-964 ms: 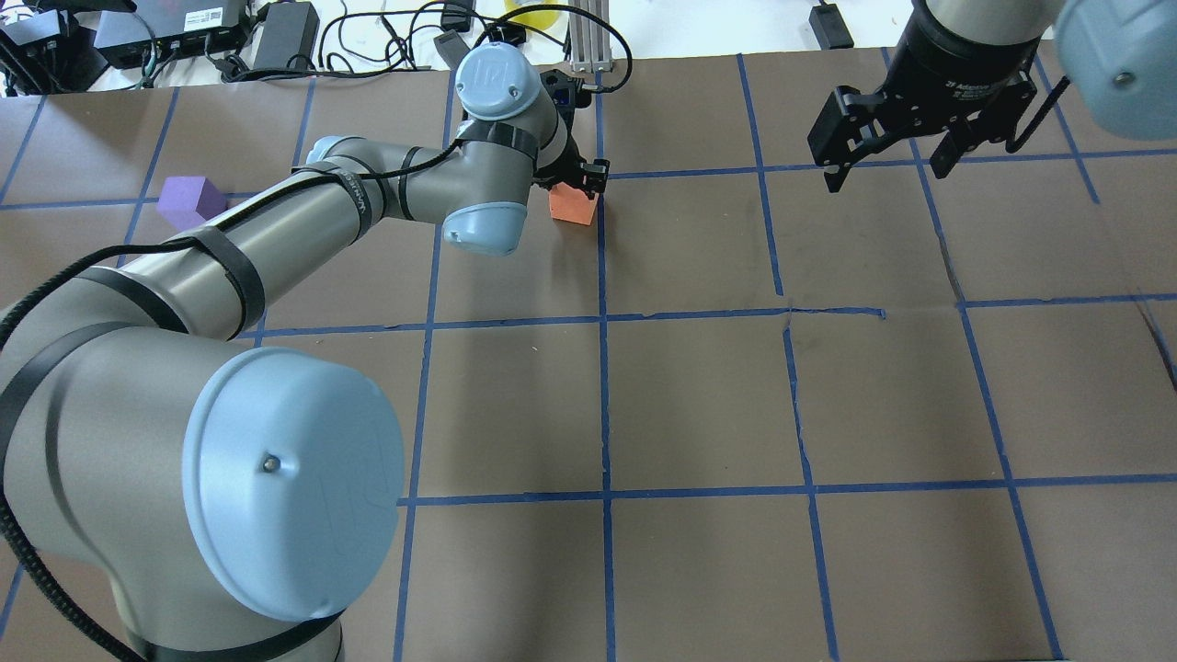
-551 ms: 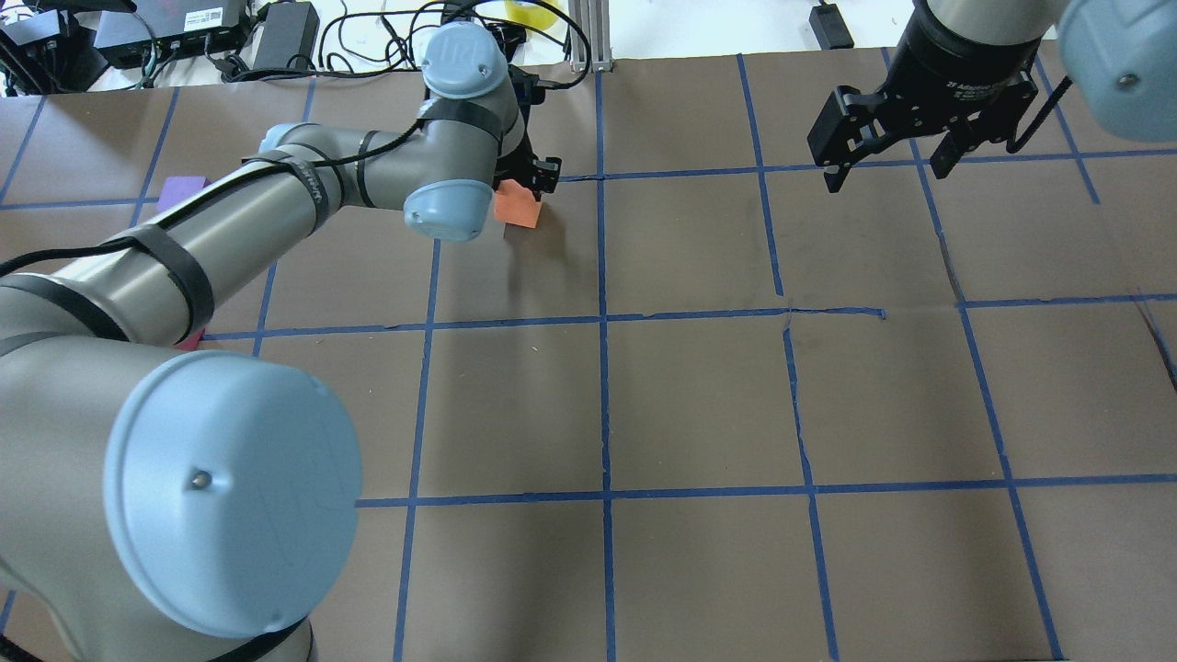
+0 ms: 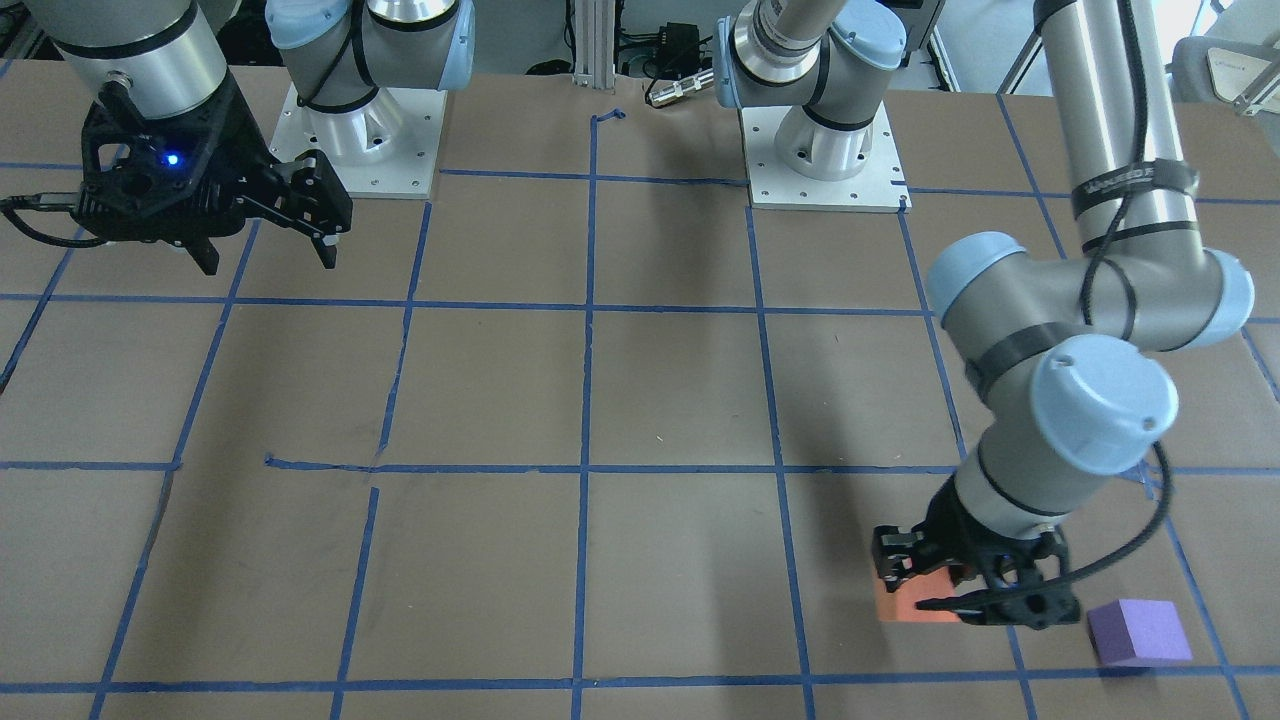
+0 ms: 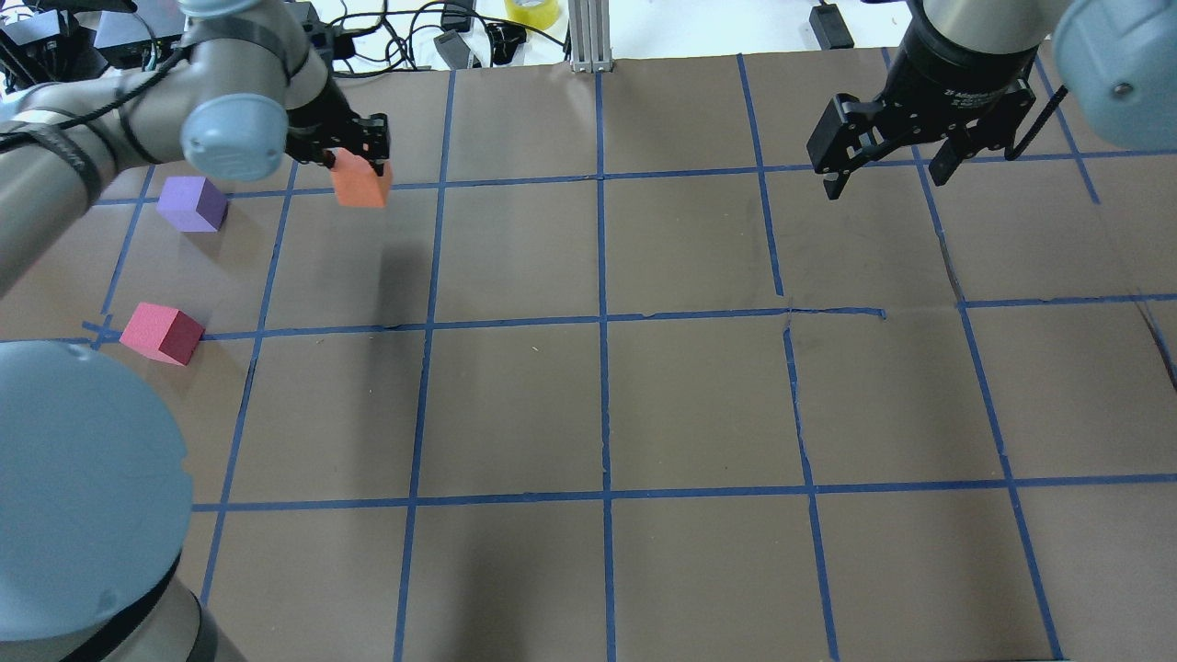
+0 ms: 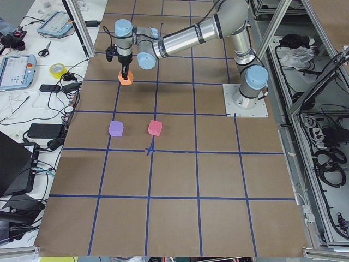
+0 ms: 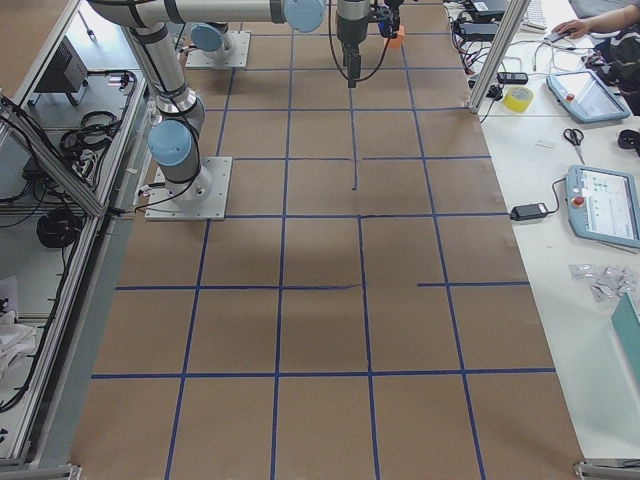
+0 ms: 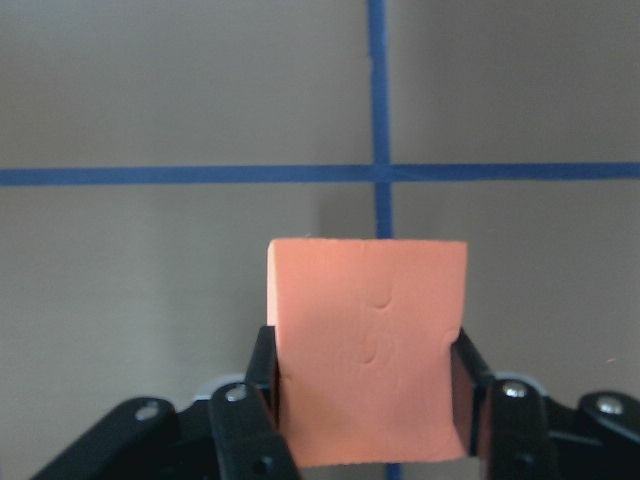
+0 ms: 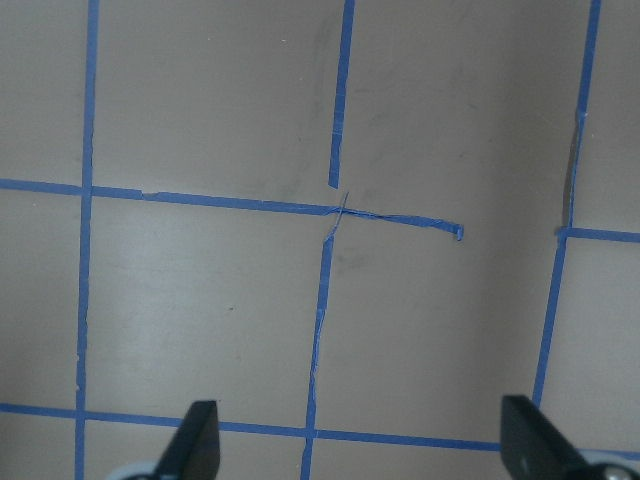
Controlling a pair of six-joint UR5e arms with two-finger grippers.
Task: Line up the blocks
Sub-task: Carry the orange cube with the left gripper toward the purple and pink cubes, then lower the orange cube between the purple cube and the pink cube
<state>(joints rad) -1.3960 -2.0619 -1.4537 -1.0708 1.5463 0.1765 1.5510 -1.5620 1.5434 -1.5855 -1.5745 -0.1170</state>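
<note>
Orange block (image 4: 360,184) sits clamped in the left claw (image 4: 357,168) at the far left part of the table (image 4: 699,405), as seen from over the robot's shoulders. The wrist camera shows the two black fingers (image 7: 265,385) pressed flat against opposite sides of this block (image 7: 367,350), with its broad face turned to the lens and a crossing of blue tape lines (image 7: 380,175) just beyond it. From overhead the block lies over one of the tape lines running across the brown paper; it hangs well above the paper. The purple block (image 4: 191,203) stands near it, farther toward the table's left end and apart from the claw. The pink block (image 4: 162,333) lies nearer the robot than the purple one, touching a tape line and close to a crossing. From the table's left end, the purple block (image 5: 115,128) and pink block (image 5: 155,127) sit side by side with a gap between them, and the orange block (image 5: 126,78) is well beyond them under the arm. The right claw (image 4: 885,184) hangs above the far right part of the table with its fingers spread wide and nothing between them; its own camera shows only paper and tape between the two fingertips (image 8: 200,440).
</note>
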